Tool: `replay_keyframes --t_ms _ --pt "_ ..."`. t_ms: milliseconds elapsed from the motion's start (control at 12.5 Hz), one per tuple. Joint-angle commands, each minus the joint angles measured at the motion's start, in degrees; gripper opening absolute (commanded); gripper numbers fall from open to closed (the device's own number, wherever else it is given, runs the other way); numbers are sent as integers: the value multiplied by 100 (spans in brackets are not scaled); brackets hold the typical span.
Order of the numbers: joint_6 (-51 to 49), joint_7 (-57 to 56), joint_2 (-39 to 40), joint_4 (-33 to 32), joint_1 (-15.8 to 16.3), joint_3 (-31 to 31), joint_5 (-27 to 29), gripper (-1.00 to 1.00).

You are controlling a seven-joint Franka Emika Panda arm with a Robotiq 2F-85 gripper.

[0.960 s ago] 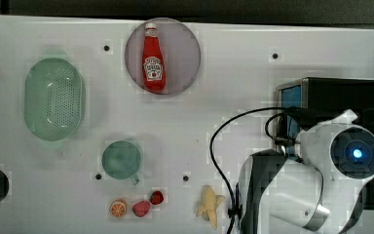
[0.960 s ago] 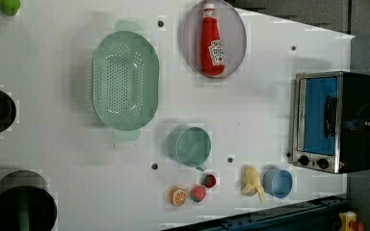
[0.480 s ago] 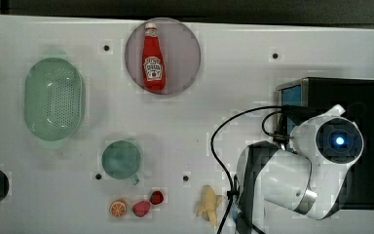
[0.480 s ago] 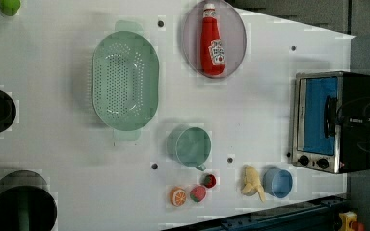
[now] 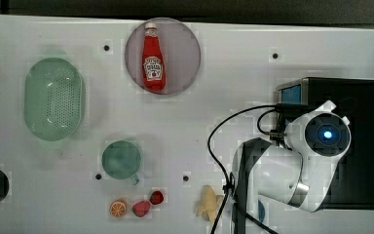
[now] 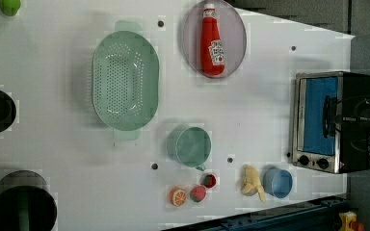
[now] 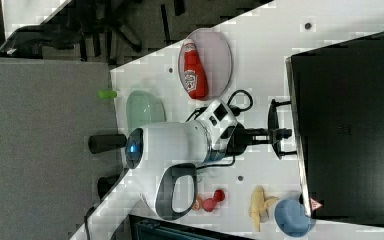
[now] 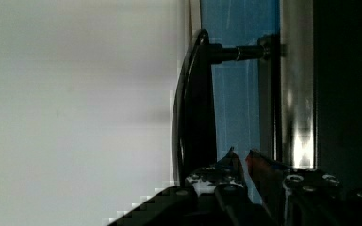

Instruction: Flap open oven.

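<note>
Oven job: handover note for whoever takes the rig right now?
Gripper: at the oven's front, by the handle; in the wrist view its fingertips sit close together in the gap between the handle and the door glass. No firm grip visible.
Oven: at the table edge on the left view's right, door shut, blue glass flush in its frame.
Done: approach to the handle.
Left: hook or grip the handle, flap the door open.
Nearby: banana and blue cup stand by the oven's knob end.
</note>
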Motion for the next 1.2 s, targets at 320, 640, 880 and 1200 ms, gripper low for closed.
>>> replay_keyframes --t_ms 320,640,880,1200 --pt "85 1352 111 -314 358 540 -822 -65" --pt "32 2579 453 -314 575 851 -1733 -65" --pt "30 3675 886 -265 807 1006 -2347 -65" --pt "-107 5075 1722 33 1246 1070 -3270 -65"
